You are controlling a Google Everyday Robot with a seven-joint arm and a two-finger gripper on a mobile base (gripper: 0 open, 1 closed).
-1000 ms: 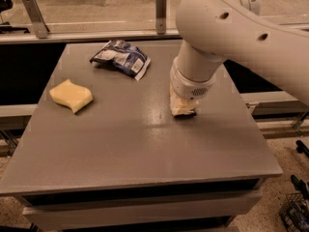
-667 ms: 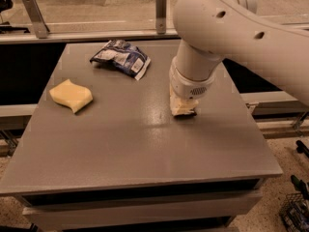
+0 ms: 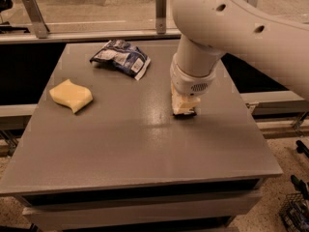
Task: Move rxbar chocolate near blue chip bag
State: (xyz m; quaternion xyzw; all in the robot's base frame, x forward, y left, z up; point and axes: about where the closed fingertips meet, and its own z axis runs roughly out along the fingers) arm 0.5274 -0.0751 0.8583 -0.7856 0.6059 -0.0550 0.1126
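The end effector [image 3: 184, 109] sits down on the table [image 3: 120, 153] over the bar [image 3: 186, 114], grip state I cannot tell, bag [image 3: 120, 58] at its 10 o'clock, sponge [image 3: 71, 95] at 9

The place looked like a robotics test lab, not a home or a shop. A bulky white jointed robot arm [image 3: 231, 28] reached over a plain grey square-topped table [image 3: 145, 149], and its gripper [image 3: 185, 108] sat low on the tabletop, right of centre. The table held only loose odd items: a crumpled dark blue foil chip bag [image 3: 120, 57], a yellow wavy sponge [image 3: 71, 95] and a dark bar under the gripper, well apart. Behind the table ran a long metal rail [image 3: 87, 35] with upright metal brackets [image 3: 36, 16]. The speckled hard floor [image 3: 285, 151] and a black wire basket [image 3: 294, 211] at the lower right suited a workspace.
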